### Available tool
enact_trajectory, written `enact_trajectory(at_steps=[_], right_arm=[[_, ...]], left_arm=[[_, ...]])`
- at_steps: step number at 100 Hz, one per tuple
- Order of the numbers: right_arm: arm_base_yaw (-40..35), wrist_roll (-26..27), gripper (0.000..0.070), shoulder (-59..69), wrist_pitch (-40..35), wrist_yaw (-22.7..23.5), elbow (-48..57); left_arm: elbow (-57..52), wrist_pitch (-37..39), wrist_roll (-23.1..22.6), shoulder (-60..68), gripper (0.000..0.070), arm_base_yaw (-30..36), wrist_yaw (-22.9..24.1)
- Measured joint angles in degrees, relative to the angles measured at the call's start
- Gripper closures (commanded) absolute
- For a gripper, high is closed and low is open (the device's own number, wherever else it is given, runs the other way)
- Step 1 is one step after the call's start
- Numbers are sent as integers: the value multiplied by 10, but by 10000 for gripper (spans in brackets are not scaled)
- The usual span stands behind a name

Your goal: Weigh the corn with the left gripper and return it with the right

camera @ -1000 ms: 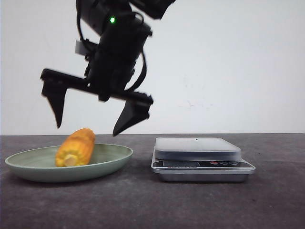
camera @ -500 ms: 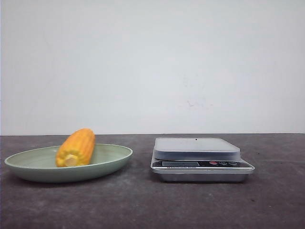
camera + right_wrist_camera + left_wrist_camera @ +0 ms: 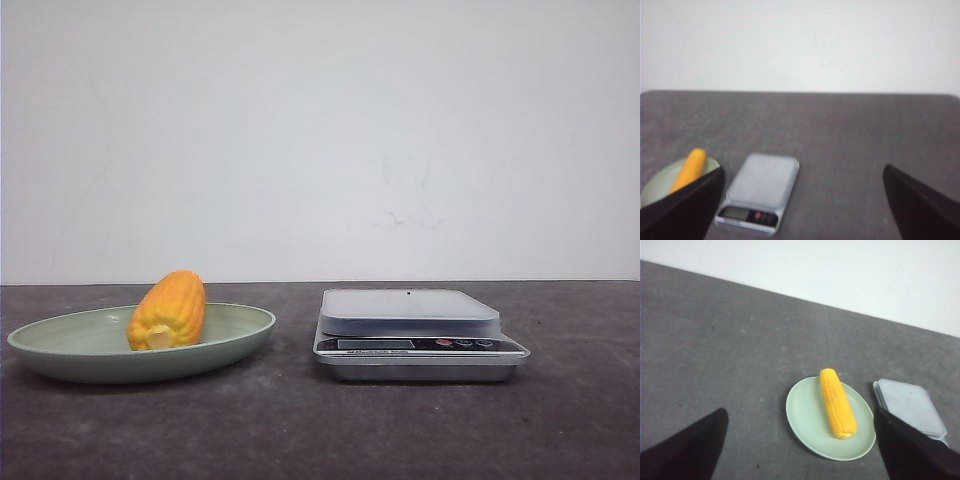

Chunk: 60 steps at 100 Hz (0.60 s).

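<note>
Front view is showing no arm at all, only the corn (image 3: 168, 311) lying in a pale green plate (image 3: 60, 352) toward the left edge of the dark table (image 3: 300, 430), with a silver scale (image 3: 415, 332) sitting just beside the plate, nearer the middle. Wrist views are adding what that view is missing: the left gripper (image 3: 800, 450) and the right gripper (image 3: 802, 210), each hanging high over the table with nothing between its fingers.

From the left wrist, the cob is showing its whole length, lying across the plate's middle and resting on the dish, while the scale's empty platform is peeking in at the frame's edge. From the right wrist, the scale's display and buttons are showing, and a dark fingertip (image 3: 685, 205) is covering part of the plate.

Both pairs of jaws are standing spread wide, touching nothing, well clear of corn, plate and scale.
</note>
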State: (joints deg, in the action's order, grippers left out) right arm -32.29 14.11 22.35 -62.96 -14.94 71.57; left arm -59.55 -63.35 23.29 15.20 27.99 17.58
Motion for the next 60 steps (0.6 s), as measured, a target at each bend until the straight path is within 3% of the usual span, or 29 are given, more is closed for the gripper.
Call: enact_trajectory(at_steps=[3,6,10,11,14,32,60], right_arm=[[0,4,244,-16,0,2,-19],[0,8,343,-31,0,3,-37],[0,10,519,-48,-2,5,-59],[0,11,597,-51,-2,5,-64],[0,12,700,-60,-2,6,-80],[0,12,688,-68,16,-3,-144],[0,23,688,-68,24,14,-156]], left_arm=[[5,4,0,0,201,0,-1],[10,7,0,0,295,0,-4],[17,10,-1,0,480,0,-6],[19,12,-1,0,535,0,-7],[26,16,-2,0,696,0,-7],[55,69,-5,0,690,0,-16],[56,80,-7,1,674,0,-24]])
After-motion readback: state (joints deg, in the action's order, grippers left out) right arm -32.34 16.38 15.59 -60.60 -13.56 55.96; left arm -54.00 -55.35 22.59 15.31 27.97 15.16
